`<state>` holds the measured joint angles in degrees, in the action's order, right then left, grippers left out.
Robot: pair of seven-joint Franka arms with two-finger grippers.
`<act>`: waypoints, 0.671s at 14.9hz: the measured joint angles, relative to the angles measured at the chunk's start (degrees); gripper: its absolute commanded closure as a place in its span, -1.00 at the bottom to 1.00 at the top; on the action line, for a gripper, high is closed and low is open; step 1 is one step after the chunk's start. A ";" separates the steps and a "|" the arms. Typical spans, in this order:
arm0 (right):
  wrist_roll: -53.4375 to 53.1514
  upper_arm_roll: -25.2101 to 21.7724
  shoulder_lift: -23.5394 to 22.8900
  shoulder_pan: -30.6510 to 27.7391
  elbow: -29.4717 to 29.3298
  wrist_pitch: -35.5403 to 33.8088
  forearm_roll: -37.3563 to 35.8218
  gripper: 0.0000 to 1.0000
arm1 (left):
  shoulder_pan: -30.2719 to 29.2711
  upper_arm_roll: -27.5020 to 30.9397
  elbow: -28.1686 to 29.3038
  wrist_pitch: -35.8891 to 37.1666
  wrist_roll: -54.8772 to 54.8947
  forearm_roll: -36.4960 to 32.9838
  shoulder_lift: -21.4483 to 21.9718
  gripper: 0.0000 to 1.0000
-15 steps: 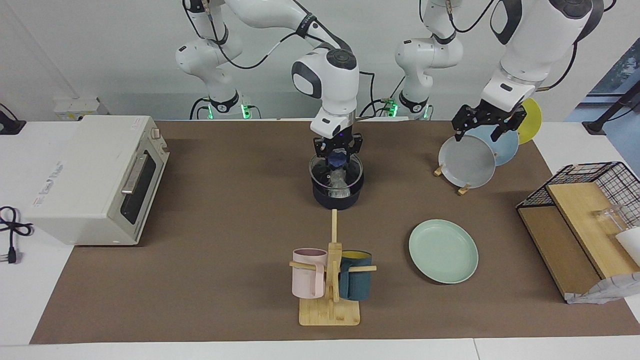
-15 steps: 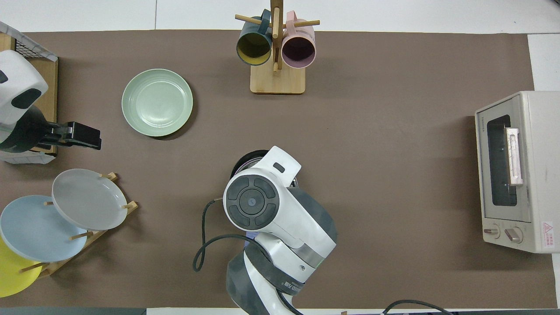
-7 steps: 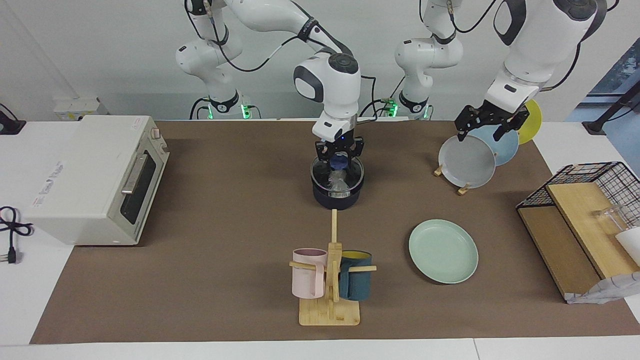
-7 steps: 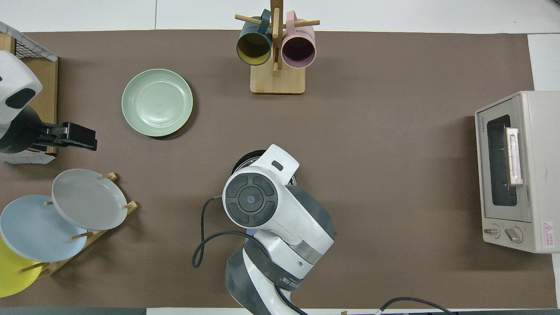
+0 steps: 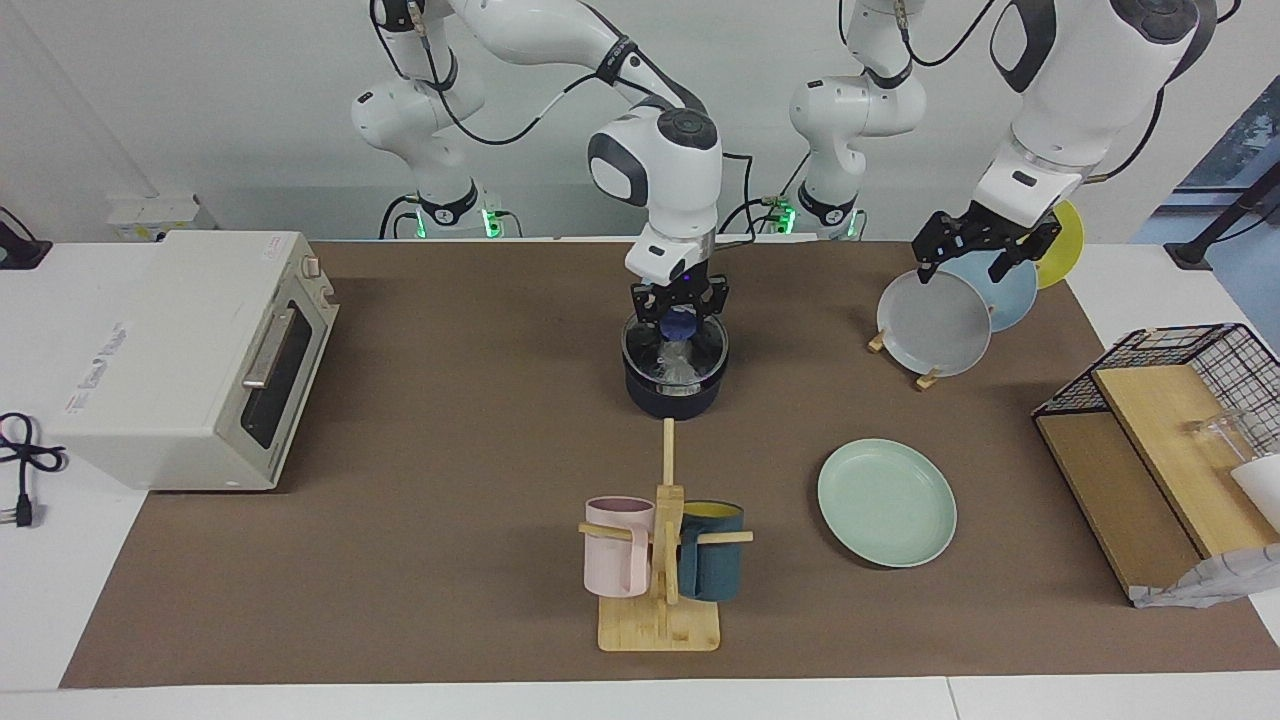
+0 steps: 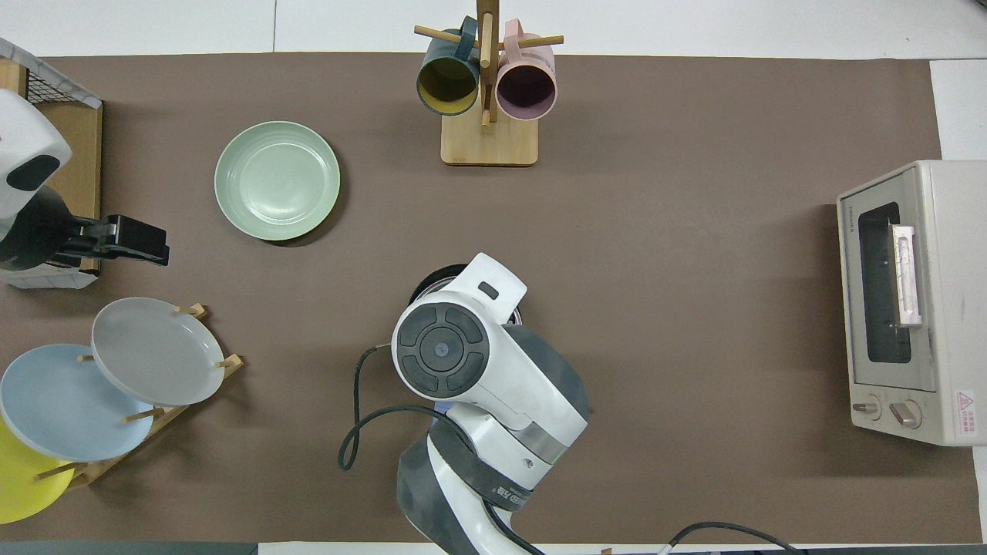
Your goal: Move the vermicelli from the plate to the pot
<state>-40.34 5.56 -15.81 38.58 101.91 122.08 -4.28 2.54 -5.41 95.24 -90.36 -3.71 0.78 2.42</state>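
Near the middle of the desk (image 5: 450,450), the right gripper (image 5: 677,312) was clenched on the blue knob (image 5: 678,324) of a glass lid (image 5: 700,352) sitting on the pot (image 5: 670,398). Whether the lid was fully seated could not be told. Through the glass showed a pale, wispy clump, apparently the vermicelli (image 5: 678,368), in the pot. The mint-green plate (image 5: 887,503), farther from the robots, lay bare, so the transfer looked done; only letting go of the lid seemed left. The left gripper (image 5: 983,256) waited released and empty over the grey plate (image 5: 935,325).
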 measured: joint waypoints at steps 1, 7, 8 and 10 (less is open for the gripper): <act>0.00 -0.02 -0.06 0.00 -0.04 0.05 0.00 -0.05 | 0.00 -0.02 0.00 0.00 0.00 0.00 0.00 -1.00; 0.00 -0.11 -0.31 0.00 -0.10 0.96 -0.01 -0.13 | 0.00 -0.05 -0.01 0.15 0.00 0.01 0.06 -1.00; 0.00 -0.13 -0.34 -0.01 -0.10 1.09 -0.01 -0.17 | 0.00 -0.05 -0.01 0.32 0.00 0.01 0.06 -1.00; 0.00 -0.15 -0.35 -0.01 -0.10 1.13 -0.01 -0.32 | -0.01 -0.04 -0.01 0.67 0.00 0.01 0.06 -1.00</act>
<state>-40.34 5.42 -16.16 38.57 101.81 123.21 -4.30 2.53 -5.45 95.24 -89.69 -3.71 0.79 2.48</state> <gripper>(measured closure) 0.339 0.000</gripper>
